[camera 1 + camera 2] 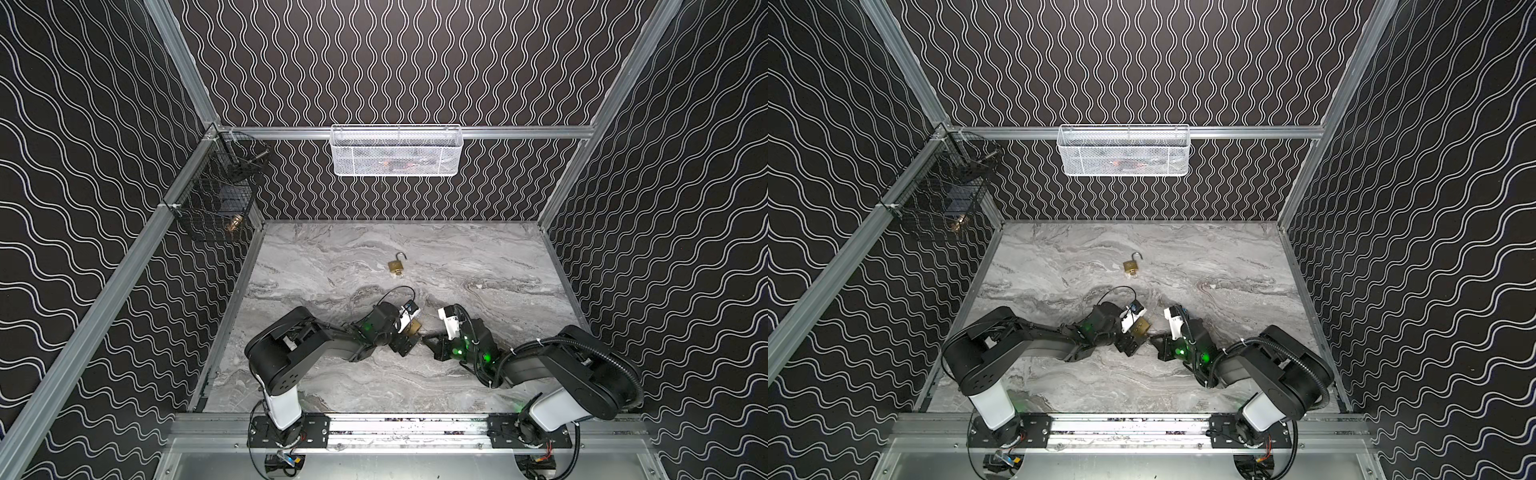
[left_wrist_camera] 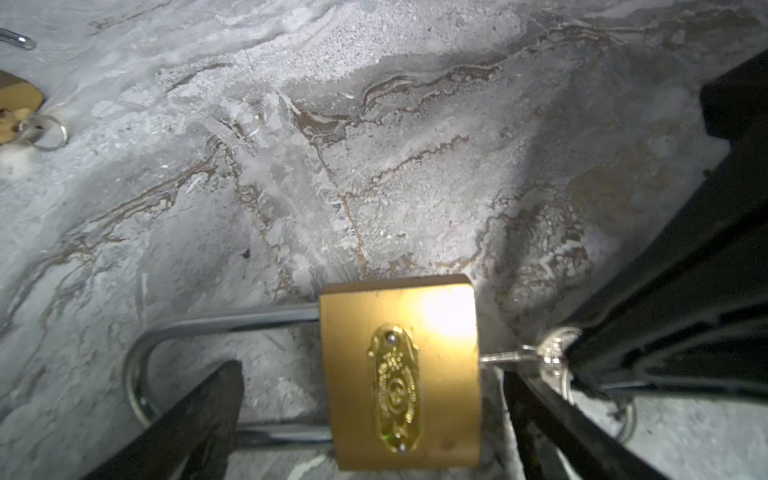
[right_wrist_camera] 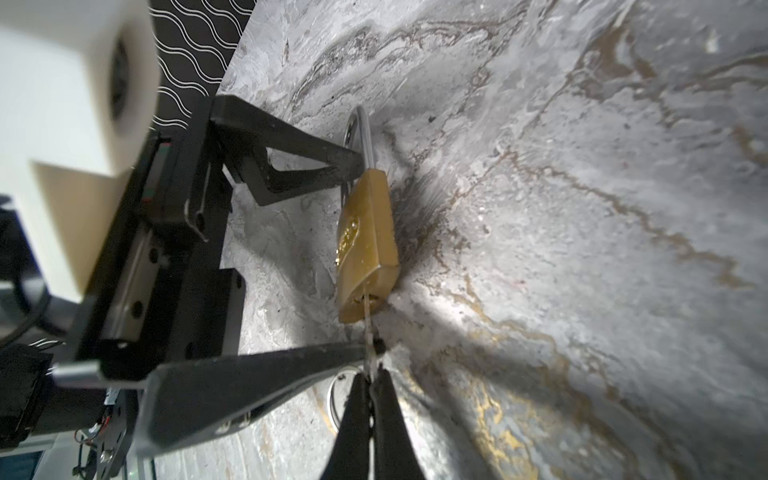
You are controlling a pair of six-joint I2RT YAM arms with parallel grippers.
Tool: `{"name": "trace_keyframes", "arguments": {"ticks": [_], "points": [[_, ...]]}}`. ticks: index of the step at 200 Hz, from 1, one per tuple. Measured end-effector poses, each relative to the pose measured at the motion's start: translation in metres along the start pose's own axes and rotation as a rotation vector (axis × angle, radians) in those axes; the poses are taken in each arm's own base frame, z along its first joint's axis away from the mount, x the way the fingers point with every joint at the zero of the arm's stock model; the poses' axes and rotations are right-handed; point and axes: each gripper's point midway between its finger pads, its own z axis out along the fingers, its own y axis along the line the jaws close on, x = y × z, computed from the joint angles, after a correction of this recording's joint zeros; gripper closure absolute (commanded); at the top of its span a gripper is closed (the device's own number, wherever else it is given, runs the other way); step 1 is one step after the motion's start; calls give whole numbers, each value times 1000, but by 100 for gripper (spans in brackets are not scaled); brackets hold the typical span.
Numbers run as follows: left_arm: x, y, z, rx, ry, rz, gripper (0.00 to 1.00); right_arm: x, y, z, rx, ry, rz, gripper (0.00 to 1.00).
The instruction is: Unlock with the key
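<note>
**Left gripper spread wide around a brass padlock, key already in**

Left gripper (image 2: 372, 370): jaws fully apart, holding nothing, one finger (image 3: 316, 156) by the shackle bow, the other beside the keyhole end. Right gripper (image 3: 370, 384): pinched shut on the head of the key (image 3: 367, 322), reaching in from about 4 o'clock in a top view, blade sunk into the lock's underside.

Padlock (image 1: 414, 327): down at the marbled table top (image 1: 478, 257), toward 6 o'clock from the table's middle, between the two grippers in both top views. Shackle (image 2: 249, 319) seemingly seated at both ends, though hard to confirm through glare and blur. At 12 o'clock from it, well apart: a second padlock (image 1: 397, 266), shackle sprung, lying flat.

Handling, as a judgement: expect a small, dense, rigid block, heavy for its bulk, with smooth brass faces likely to slip or spin under a turning key. Best gripped across the two broad flat faces at mid-body, clear of shackle and keyhole. Treat the key as thin and stiff, yet easy to bend or twist out of the slot. Hold by its flat head, square to the blade, and turn gently.
</note>
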Motion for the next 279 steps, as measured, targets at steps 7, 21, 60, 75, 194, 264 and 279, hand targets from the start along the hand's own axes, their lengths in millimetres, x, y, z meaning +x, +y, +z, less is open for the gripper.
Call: {"name": "trace_keyframes", "arguments": {"ticks": [7, 21, 60, 75, 194, 264, 279], "points": [[0, 0, 0, 0, -5, -1, 1, -1, 0, 0, 1, -3, 0, 100], [-1, 2, 0, -2, -20, -7, 1, -2, 0, 0, -1, -7, 0, 100], [-3, 1, -3, 65, -28, -32, 1, -3, 5, -2, -39, -12, -6, 100], [-5, 1, -3, 89, -31, -54, 1, -5, 7, -3, -53, -20, -8, 100], [-5, 1, -16, 173, -15, -135, 4, -13, 24, -5, -140, -10, -22, 100], [-7, -7, -8, 213, 9, -86, 80, -10, 20, -2, -127, 11, -11, 100], [-9, -7, -6, 210, 8, -80, 98, -12, 18, -2, -114, 2, -15, 100]]}}
